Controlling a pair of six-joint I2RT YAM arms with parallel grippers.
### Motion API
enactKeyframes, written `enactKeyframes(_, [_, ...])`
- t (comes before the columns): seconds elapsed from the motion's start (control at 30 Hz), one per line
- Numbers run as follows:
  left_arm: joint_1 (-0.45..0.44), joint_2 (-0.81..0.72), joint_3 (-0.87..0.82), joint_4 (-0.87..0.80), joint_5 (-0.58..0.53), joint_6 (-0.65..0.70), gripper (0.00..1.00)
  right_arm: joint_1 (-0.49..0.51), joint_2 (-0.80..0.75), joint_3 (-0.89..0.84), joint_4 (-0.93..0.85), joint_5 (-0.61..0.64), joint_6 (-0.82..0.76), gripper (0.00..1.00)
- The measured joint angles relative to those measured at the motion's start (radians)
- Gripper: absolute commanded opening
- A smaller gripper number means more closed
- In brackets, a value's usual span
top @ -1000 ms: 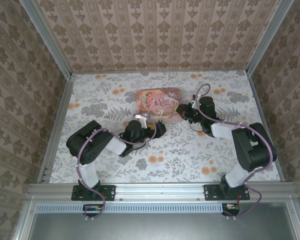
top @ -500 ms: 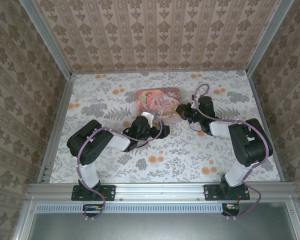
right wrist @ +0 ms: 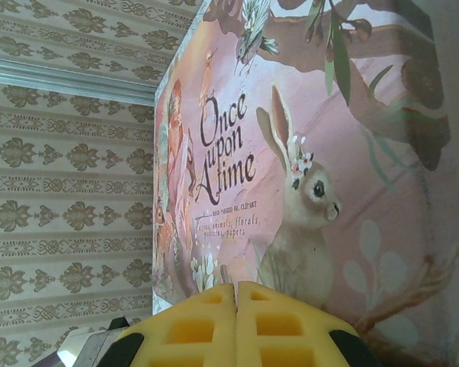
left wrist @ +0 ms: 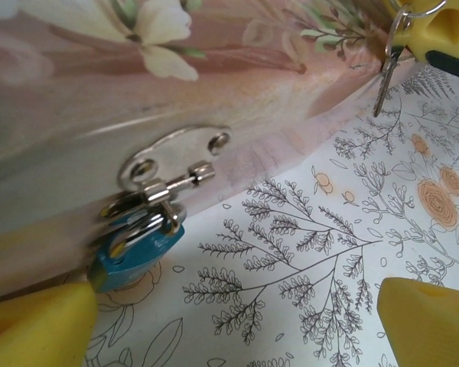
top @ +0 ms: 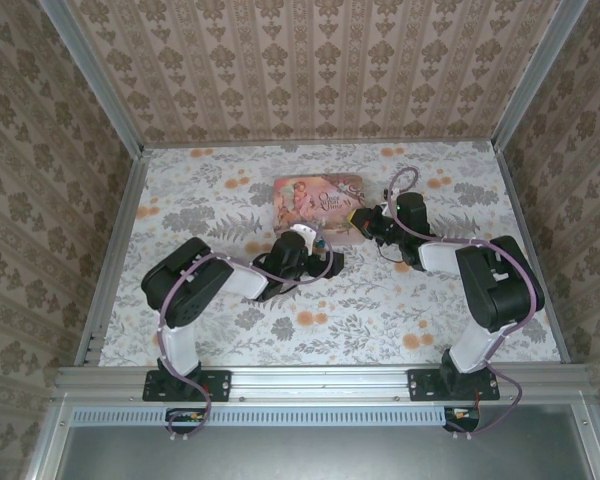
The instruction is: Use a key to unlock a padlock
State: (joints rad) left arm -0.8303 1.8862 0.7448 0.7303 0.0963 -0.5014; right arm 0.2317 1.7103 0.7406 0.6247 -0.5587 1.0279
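While on the hasp (left wrist: 172,151), padlock (left wrist: 135,248) aslant, body down-left (key (left wrist: 384,80) tip-down).

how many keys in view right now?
1. The key hangs on a ring from the right gripper, just off the tin's corner. More may be hidden behind its yellow fingers.

Glossy teal metal padlock (left wrist: 134,251), shiny metal key (left wrist: 385,73), smooth printed tin (left wrist: 99,99).
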Motion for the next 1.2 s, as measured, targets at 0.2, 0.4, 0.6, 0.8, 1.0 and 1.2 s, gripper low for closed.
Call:
enactKeyframes(0.2, [-0.003,0.035,0.034,0.021,-0.003,0.001,0.96,-0.001,0.004,0.0,0.007,0.0,0.0,0.0])
enactKeyframes(0.4, [-0.002,0.055,0.046,0.051,-0.003,-0.011,0.97,-0.003,0.004,0.0,0.008,0.0,0.0,0.0])
enactKeyframes(0.6, [0.001,0.065,0.046,0.109,0.02,-0.062,0.97,-0.003,0.006,0.0,0.014,0.0,0.0,0.0])
enactKeyframes(0.8, [0.011,0.065,0.046,0.15,0.056,-0.126,0.97,-0.003,0.01,-0.001,0.023,0.0,0.0,0.0])
enactKeyframes(1.0, [0.02,0.085,0.046,0.194,0.069,-0.161,0.97,-0.003,0.018,-0.001,0.037,-0.002,0.0,0.0])
enactKeyframes(1.2, [0.021,0.139,0.045,0.301,0.077,-0.211,0.96,-0.003,0.026,-0.001,0.059,-0.003,0.0,0.0])
